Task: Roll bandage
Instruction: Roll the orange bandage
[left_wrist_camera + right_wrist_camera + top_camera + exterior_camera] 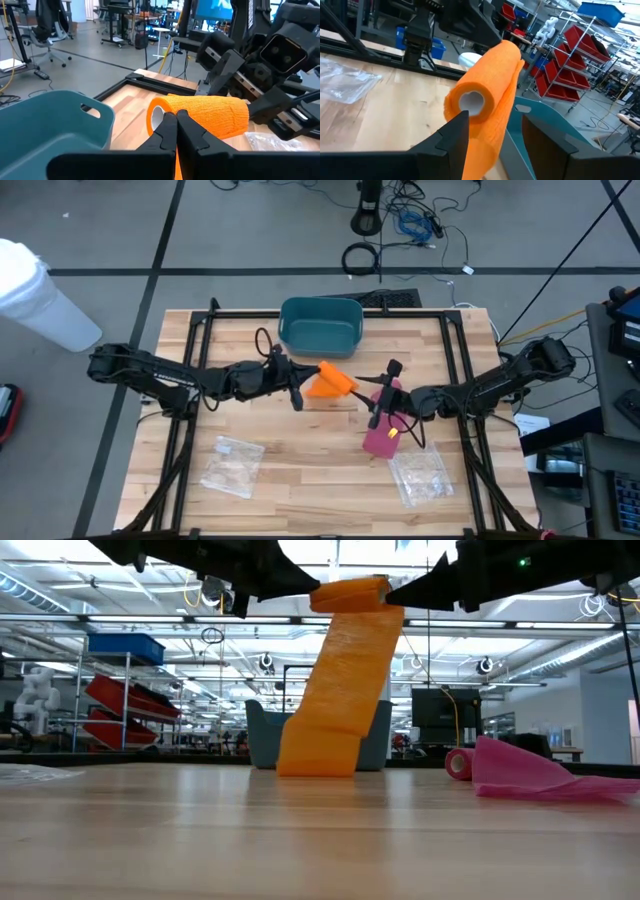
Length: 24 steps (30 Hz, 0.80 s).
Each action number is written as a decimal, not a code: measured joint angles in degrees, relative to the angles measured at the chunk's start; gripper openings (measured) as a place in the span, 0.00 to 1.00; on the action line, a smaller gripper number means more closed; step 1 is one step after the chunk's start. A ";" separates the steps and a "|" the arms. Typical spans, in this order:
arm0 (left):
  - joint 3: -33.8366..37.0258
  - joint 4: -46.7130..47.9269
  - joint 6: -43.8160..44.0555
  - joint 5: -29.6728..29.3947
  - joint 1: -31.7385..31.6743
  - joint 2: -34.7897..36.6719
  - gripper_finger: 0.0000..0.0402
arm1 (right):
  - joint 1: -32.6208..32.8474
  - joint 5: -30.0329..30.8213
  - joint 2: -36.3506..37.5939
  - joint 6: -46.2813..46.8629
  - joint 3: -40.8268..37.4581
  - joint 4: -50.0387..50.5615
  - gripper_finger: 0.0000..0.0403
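An orange bandage roll (337,380) with a white core hangs in the air between my two grippers, in front of the teal bin. Its unrolled tail (330,710) drops from the roll (350,595), and the tail's lower end (315,765) rests on the table. My left gripper (176,116) is shut at the roll's left end. My right gripper (492,117) is at the roll's right end, with one finger at its end face and the other off to the side. A pink bandage (382,435) lies partly unrolled on the table under my right arm. My left gripper comes level from the table's left. Its shut fingertips (170,120) lie against the roll's end face (152,107), beside the white core. Whether they pinch anything there, I cannot tell. My right gripper comes level from the table's right and points at the roll's right end (452,107) with its two fingers part open. One fingertip (462,117) sits at the core's lower rim. The roll is lifted clear and lies about level, with the tail hanging slack to the table.
The teal bin (320,330) stands at the far middle of the table. Two clear plastic bags lie near the front, one to the left (232,465) and one to the right (420,477). Black frame rails run along the table's edges.
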<state>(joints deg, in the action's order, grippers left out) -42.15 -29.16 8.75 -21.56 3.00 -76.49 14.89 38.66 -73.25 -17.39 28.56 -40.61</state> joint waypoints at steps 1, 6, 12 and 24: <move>0.00 -0.04 0.03 0.00 0.05 0.00 0.00 | -0.19 0.00 0.00 0.00 0.00 -0.18 0.41; 0.00 -0.90 1.50 -0.41 0.07 -1.44 0.00 | -0.30 -0.07 0.00 -1.02 -0.02 -2.67 0.41; 0.04 -6.29 1.64 0.47 0.15 -4.95 0.00 | -0.67 -1.50 0.02 -1.51 -0.04 -3.21 0.41; 0.04 -7.77 2.80 3.88 0.24 -5.72 0.00 | -0.56 -1.38 0.00 -3.36 -0.13 -2.68 0.13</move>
<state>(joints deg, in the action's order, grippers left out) -42.11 -36.92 11.55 -17.68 3.25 -82.21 14.33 37.28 -73.25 -20.74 28.42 -43.30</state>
